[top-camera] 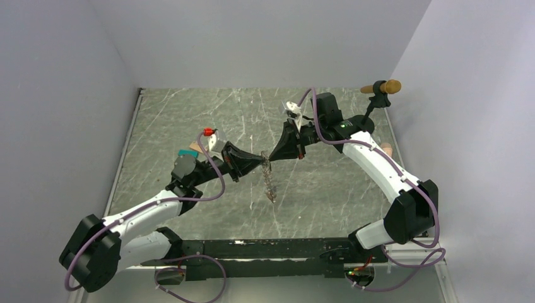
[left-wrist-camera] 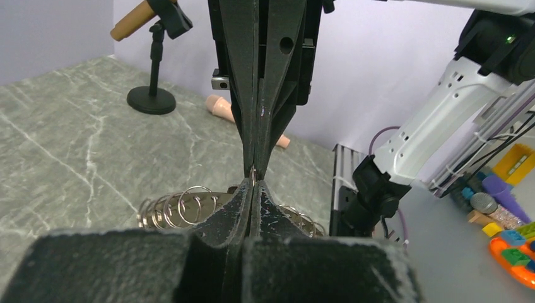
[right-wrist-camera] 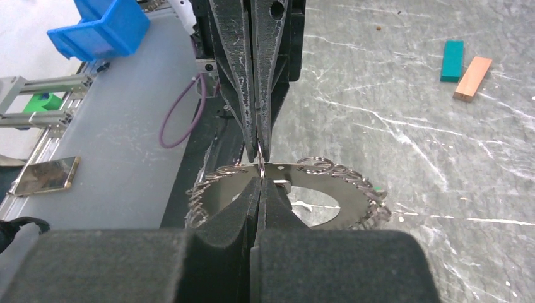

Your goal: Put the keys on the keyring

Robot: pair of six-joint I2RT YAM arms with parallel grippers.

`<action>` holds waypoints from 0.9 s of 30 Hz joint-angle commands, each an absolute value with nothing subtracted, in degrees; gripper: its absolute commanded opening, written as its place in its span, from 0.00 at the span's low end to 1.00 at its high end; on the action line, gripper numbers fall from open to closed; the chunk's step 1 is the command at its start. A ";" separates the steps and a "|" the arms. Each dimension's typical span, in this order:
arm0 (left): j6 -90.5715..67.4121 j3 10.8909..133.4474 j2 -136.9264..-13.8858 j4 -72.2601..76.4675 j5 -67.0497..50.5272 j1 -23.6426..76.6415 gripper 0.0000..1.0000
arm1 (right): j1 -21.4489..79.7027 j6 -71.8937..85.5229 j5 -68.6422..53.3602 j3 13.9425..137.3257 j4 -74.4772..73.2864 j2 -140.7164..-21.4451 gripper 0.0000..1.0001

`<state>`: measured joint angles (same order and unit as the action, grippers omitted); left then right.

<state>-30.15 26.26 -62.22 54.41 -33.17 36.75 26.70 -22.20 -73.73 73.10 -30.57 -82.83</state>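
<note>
The keyring (top-camera: pixel 270 183) is a flat grey metal loop edged with many small wire rings. It hangs on edge above the table between both arms. My left gripper (top-camera: pixel 260 156) (left-wrist-camera: pixel 252 184) and right gripper (top-camera: pixel 271 155) (right-wrist-camera: pixel 260 180) meet tip to tip. Both are shut on one small wire ring at the loop's top (right-wrist-camera: pixel 260 163). In the left wrist view the wire rings (left-wrist-camera: pixel 176 207) fan out to both sides of my closed fingertips. In the right wrist view the keyring (right-wrist-camera: pixel 353 189) spreads out below the tips. No keys can be made out in any view.
A teal block (right-wrist-camera: pixel 452 60) and a tan block (right-wrist-camera: pixel 473 77) lie on the marble table by the left arm. A black round-based stand (top-camera: pixel 377 95) (left-wrist-camera: pixel 151 98) is at the back right, with a peach cylinder (left-wrist-camera: pixel 221 107) near it. Grey walls enclose the table.
</note>
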 commanded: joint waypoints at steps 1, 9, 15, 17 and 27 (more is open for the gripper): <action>-22.60 31.33 -58.72 43.12 -35.25 37.19 0.00 | 27.22 -24.34 -73.93 75.09 -31.54 -81.72 0.00; -19.34 33.31 -58.12 35.86 -35.64 37.18 0.00 | 27.24 -25.07 -74.02 75.23 -32.11 -81.59 0.00; -17.29 35.43 -58.35 31.73 -36.32 37.18 0.00 | 27.36 -25.32 -73.81 75.06 -32.11 -81.64 0.00; -16.27 36.52 -58.53 29.67 -36.79 37.20 0.00 | 27.50 -25.58 -73.72 75.14 -32.41 -81.66 0.00; -10.91 41.01 -59.38 20.79 -40.03 37.25 0.00 | 28.09 -26.05 -73.74 75.14 -32.83 -81.79 0.00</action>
